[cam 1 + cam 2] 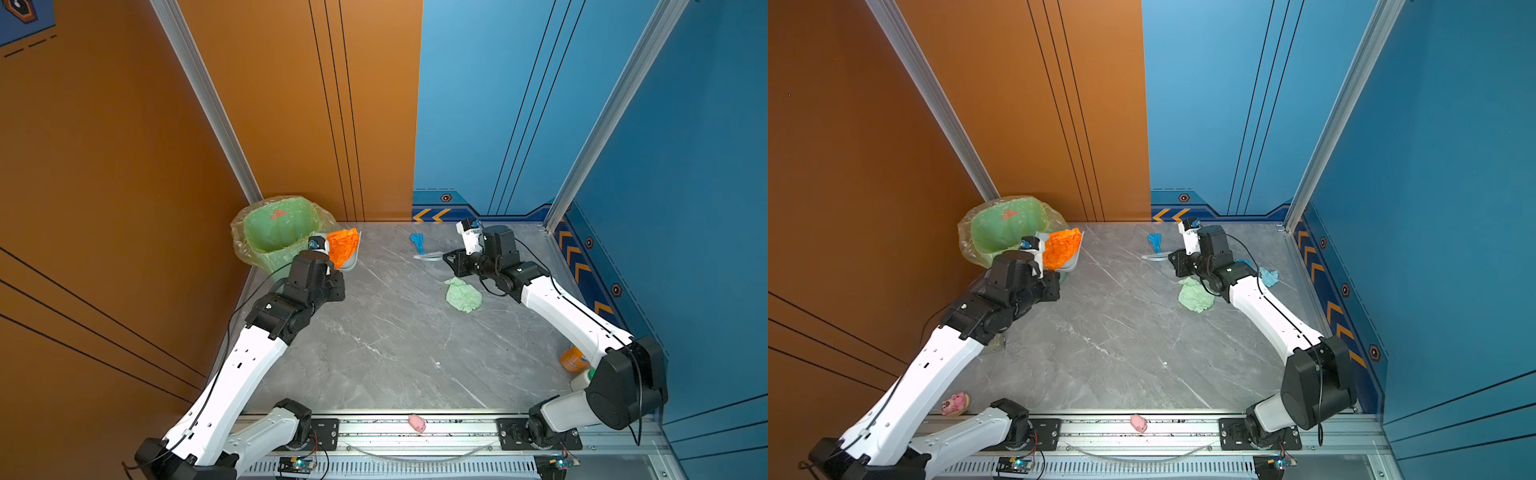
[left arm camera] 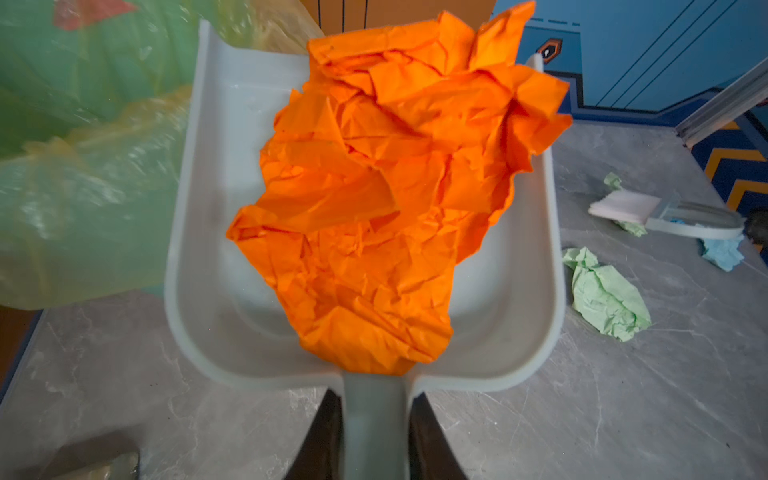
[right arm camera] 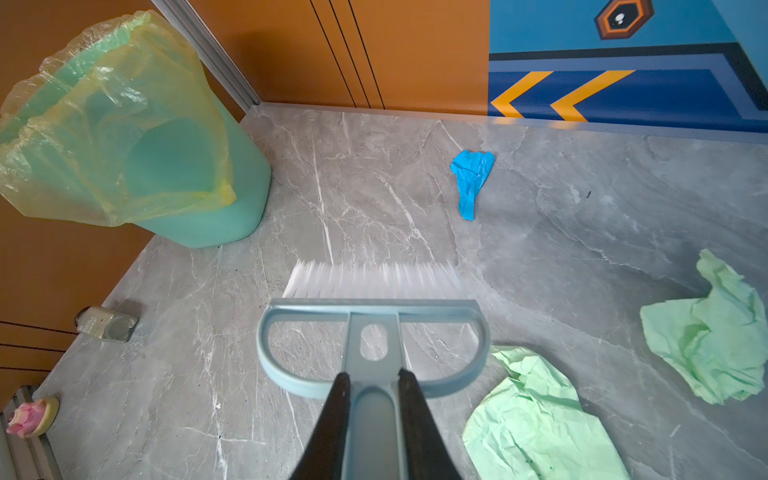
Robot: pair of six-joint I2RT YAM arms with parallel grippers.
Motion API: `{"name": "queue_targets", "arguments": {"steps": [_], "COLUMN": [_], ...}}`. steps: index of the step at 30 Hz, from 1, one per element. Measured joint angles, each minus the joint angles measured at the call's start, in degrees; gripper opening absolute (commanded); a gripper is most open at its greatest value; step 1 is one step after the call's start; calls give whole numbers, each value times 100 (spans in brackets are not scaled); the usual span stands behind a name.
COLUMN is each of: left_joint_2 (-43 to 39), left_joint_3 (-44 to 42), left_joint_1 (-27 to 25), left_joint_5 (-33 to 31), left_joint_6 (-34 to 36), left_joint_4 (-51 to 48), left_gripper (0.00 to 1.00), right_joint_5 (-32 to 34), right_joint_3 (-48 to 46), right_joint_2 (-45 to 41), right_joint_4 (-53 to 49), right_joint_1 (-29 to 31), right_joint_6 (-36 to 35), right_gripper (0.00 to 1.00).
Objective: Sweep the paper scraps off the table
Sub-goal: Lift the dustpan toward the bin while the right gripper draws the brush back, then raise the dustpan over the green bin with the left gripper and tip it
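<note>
A large crumpled orange paper scrap (image 2: 374, 199) lies in the pale grey dustpan (image 2: 208, 249). My left gripper (image 2: 375, 397) is shut on the dustpan's handle. The pan is held up beside the rim of the green bin (image 1: 278, 228). My right gripper (image 3: 374, 376) is shut on the handle of the grey-blue brush (image 3: 374, 307), whose white bristles are held above the table (image 1: 395, 353). A blue scrap (image 3: 471, 178) lies beyond the brush. Two pale green scraps (image 3: 536, 419) (image 3: 715, 332) lie beside it. A light blue scrap (image 1: 1268, 276) sits behind the right arm.
The bin has a yellowish plastic liner (image 3: 124, 124) and stands in the back left corner. A pink pig toy (image 1: 417, 422) sits on the front rail. An orange bottle (image 1: 573, 359) stands by the right arm's base. A small jar (image 3: 106, 324) lies near the left table edge.
</note>
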Motion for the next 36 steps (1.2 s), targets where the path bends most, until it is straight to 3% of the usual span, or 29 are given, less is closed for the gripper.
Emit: {"name": "queue_targets", "arguments": {"steps": [12, 22, 30, 36], "left_joint_2": [780, 1722, 1899, 1906], "left_joint_3": [1209, 2035, 1958, 1272], "left_joint_1": [1377, 2308, 3154, 3635], "left_joint_5": [914, 2046, 3550, 4841], "left_joint_6": [118, -101, -918, -2079], "left_joint_4": [-448, -444, 160, 1419], "left_gripper": [0, 0, 0, 0], "right_joint_5": [-59, -149, -146, -146], "right_joint_3": [-24, -24, -98, -109], "right_joint_2": [2, 4, 2, 4], "right_joint_4": [68, 85, 81, 81], "right_joint_1": [-7, -7, -11, -37], "right_joint_6": [83, 101, 98, 98], "right_gripper": [0, 0, 0, 0]}}
